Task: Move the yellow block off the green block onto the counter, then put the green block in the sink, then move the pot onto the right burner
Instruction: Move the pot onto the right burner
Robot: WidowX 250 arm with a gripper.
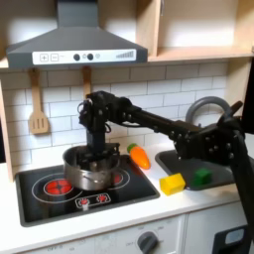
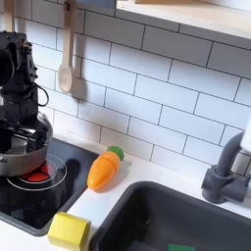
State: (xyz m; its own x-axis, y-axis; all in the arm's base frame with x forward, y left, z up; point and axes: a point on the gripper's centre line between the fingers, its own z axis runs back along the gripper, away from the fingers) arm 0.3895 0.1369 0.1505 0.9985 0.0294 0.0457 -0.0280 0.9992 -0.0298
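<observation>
Evidently the pot [image 1: 87, 169] is grasped at its rim by the fingers [image 2: 27, 134] over the stove's [image 1: 40, 189] burner, since the yellow block [image 2: 69, 230] already lies on the table [image 2: 137, 181] and the green block [image 1: 202, 177] in the sink [image 2: 211, 230].

white counter [image 1: 189, 203]; yellow block [image 1: 173, 184], carrot toy [image 2: 103, 169] on it

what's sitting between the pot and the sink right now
In the second exterior view, the orange carrot toy lies on the counter between the pot and the sink.
</observation>
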